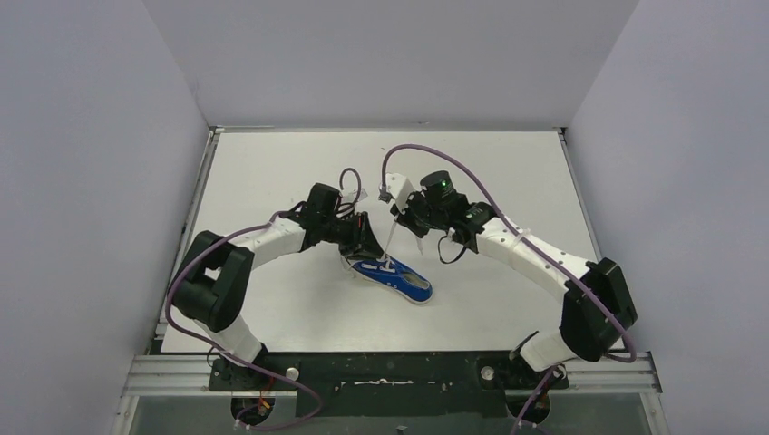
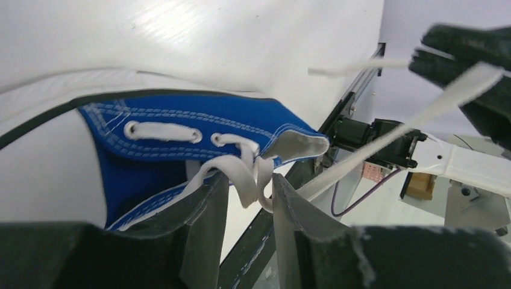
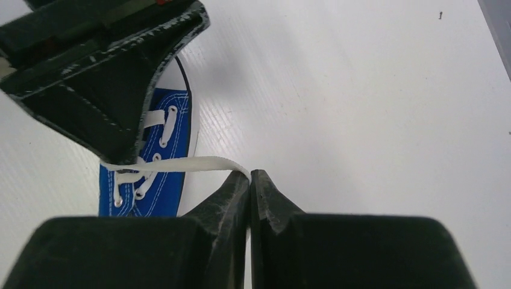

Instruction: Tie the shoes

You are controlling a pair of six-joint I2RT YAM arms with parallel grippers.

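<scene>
Sneaker [image 1: 403,279]: blue upper, white sole rim. It lies diagonally near the middle of the white table [image 1: 508,163]. Its far-left end sits under the left gripper [image 2: 249,186]; its other end points toward the near right.

White laces [image 2: 163,132] run through the eyelets. Several loose loops hang in the narrow gap between the left gripper's two fingers [image 2: 205,208], just beside the grey tongue [image 2: 301,142]. The fingers stand slightly apart. It cannot be determined whether they press on the loops.

One lace strand [image 3: 181,162] leaves the shoe from beneath the left gripper's tip and stretches taut to the right gripper [image 3: 249,176]. That gripper's fingers are closed together with the strand pinched partway along between their tips, its free end hanging loose. In the top view, the right gripper is above the table, just beyond the sneaker, and the strand rises to it.
</scene>
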